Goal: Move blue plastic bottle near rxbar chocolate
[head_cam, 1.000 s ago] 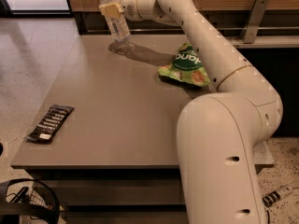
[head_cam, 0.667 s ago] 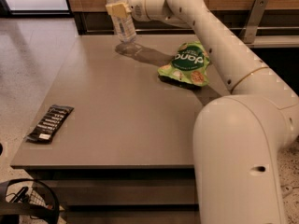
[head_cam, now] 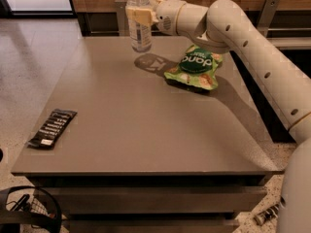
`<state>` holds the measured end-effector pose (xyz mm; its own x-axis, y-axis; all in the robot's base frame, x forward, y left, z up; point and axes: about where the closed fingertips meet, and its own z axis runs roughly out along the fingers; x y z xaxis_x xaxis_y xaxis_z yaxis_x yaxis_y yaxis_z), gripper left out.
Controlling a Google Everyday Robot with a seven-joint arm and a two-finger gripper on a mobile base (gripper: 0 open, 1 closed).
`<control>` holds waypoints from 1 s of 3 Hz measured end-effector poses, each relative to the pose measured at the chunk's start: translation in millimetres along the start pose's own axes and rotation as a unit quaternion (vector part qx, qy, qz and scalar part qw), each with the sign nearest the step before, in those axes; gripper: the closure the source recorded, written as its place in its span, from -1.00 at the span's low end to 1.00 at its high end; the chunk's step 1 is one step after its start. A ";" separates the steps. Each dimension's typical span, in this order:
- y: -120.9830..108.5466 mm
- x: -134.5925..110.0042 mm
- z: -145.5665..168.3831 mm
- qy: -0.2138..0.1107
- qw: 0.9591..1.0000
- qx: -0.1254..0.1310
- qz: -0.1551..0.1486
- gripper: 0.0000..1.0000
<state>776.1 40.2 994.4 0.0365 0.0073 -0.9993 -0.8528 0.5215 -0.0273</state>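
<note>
Three things share a grey table (head_cam: 146, 140): a water bottle, a snack bar and a chip bag. The clear water bottle (head_cam: 140, 35) with a white cap is held upright at the far edge, left of centre. A white robot arm (head_cam: 252, 38) reaches in from the right, and its claw (head_cam: 138, 16) is clamped around the bottle's upper part, well below the cap. The bottle's shadow falls apart from its base, so it is probably lifted just clear of the surface. The black snack bar (head_cam: 52, 128) lies flat at the near left, close to the table's left edge and well apart from the bottle. The green chip bag (head_cam: 194, 68) lies at the far right of centre, right under the arm.

Risks from here: the bottle must cross most of the table, and a tall bottle held high could swing, slip or tip over when set down. Coming down too close could land it on the bar or nudge the bar off the nearby edge. The arm, sweeping low, could drag the chip bag along.

Writing: the chip bag shows large white letters, seen upside down and not surely readable. The bar's wrapper carries rows of white lettering too small to read. The bottle's pale label shows no legible words.
</note>
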 end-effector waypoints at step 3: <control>94.9 -8.2 -38.7 -0.004 0.999 -0.027 0.017 1.00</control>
<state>674.7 56.6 999.0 0.0099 0.0310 -0.9995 -0.8802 0.4745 0.0060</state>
